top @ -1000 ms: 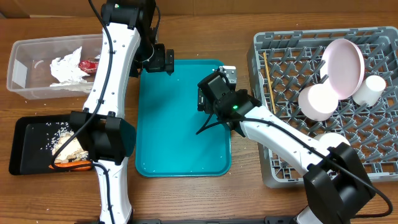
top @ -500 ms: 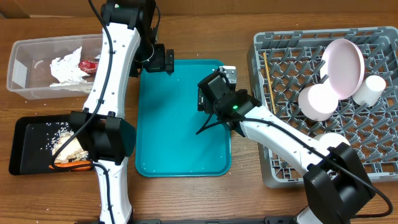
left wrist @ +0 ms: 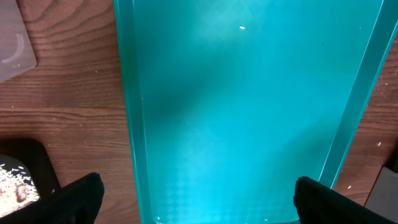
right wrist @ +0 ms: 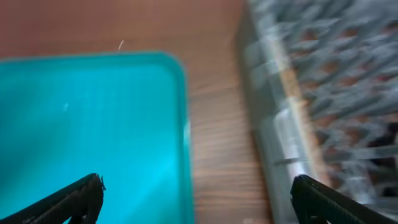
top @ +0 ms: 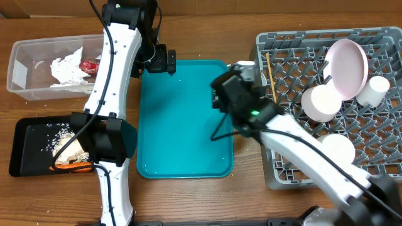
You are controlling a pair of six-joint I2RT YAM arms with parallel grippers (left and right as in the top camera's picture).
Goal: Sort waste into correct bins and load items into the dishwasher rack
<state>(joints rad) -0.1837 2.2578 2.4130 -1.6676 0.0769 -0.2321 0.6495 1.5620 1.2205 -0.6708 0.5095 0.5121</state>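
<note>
The grey dishwasher rack (top: pixel 314 34) holds a pale pink plate (top: pixel 349 66), two bowls (top: pixel 319 102) (top: pixel 340 149), a cup (top: pixel 377 89) and chopsticks (top: pixel 270 75). The clear tub (top: pixel 24 63) holds the napkin (top: pixel 65 66) and red wrapper (top: pixel 90 64). The black tray (top: pixel 26 149) holds food scraps (top: pixel 66 150) and the carrot (top: pixel 73 167). My left gripper (top: pixel 164 60) (left wrist: pixel 198 193) is open and empty over the teal tray's far end. My right gripper (top: pixel 242 70) (right wrist: pixel 196 193) is open and empty over the gap between tray and rack (right wrist: pixel 311 93). No fork shows.
The teal serving tray (top: pixel 185 125) lies between the bins and the rack; it also shows in the left wrist view (left wrist: pixel 249 112) and the right wrist view (right wrist: pixel 93 124). A strip of bare wood (right wrist: pixel 217 124) separates it from the rack.
My right arm has swung right, from over the teal tray's right part to its far right corner beside the rack; its view is blurred. The left arm has not moved.
</note>
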